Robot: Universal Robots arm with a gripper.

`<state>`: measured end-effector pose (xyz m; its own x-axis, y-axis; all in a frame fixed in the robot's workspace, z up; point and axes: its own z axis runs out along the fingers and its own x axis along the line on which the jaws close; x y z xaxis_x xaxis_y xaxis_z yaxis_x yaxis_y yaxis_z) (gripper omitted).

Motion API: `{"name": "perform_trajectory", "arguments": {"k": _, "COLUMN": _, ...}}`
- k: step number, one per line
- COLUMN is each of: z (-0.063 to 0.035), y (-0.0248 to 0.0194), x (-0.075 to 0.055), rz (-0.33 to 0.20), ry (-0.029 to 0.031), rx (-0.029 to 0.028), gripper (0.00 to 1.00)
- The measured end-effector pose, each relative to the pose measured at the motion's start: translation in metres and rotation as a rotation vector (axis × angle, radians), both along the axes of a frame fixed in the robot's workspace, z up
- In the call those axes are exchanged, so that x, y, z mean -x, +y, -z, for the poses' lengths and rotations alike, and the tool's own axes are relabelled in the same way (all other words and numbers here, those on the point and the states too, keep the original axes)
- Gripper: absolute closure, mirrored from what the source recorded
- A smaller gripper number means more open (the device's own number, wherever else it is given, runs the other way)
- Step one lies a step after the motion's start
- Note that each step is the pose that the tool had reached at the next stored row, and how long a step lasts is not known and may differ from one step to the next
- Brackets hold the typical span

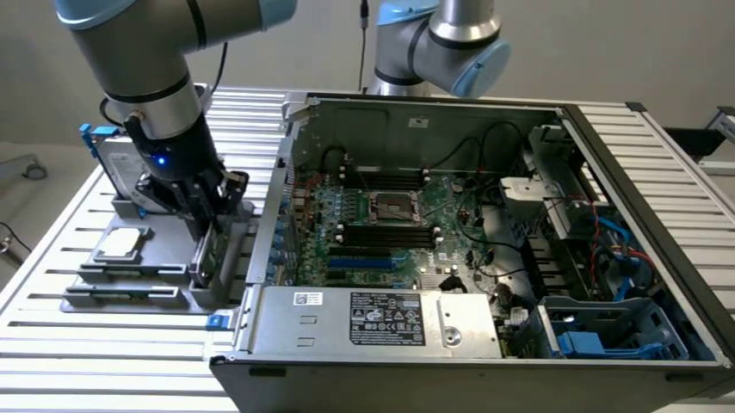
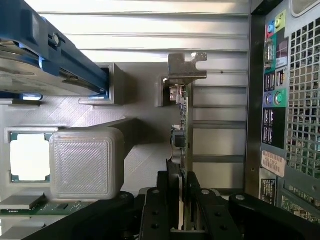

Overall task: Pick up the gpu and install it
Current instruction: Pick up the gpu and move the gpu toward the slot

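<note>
The gpu [image 1: 213, 260] stands on edge in a slot of the grey holder [image 1: 138, 271], on the exterior view's left beside the open computer case [image 1: 643, 172]. My gripper [image 1: 212, 225] reaches straight down onto its upper edge. In the wrist view the gpu [image 2: 181, 135] is seen edge-on as a thin green strip ending in its silvery bracket [image 2: 184, 70]. The black fingers [image 2: 167, 200] of my gripper [image 2: 182, 202] press on both faces of the card, so it is shut on the gpu. The card still sits in the holder.
A silver hard drive with blue rails [image 1: 113, 162] and a square silver chip [image 1: 123, 244] share the holder. The case's motherboard [image 1: 379, 224] lies exposed, with a blue slot [image 1: 361, 262] near its front. A second arm [image 1: 442, 43] stands behind the case.
</note>
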<state>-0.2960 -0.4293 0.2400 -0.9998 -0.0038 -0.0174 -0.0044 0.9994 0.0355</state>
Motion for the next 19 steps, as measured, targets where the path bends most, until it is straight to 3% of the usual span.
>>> {"name": "perform_trajectory", "arguments": {"k": 8, "z": -0.0202, "y": 0.0, "x": 0.0, "rz": 0.0, "ry": -0.0039, "rx": -0.0037, "gripper": 0.74}}
{"name": "perform_trajectory", "arguments": {"k": 19, "z": -0.0678, "y": 0.0, "x": 0.0, "rz": 0.0, "ry": -0.0053, "rx": -0.0037, "gripper": 0.74}}
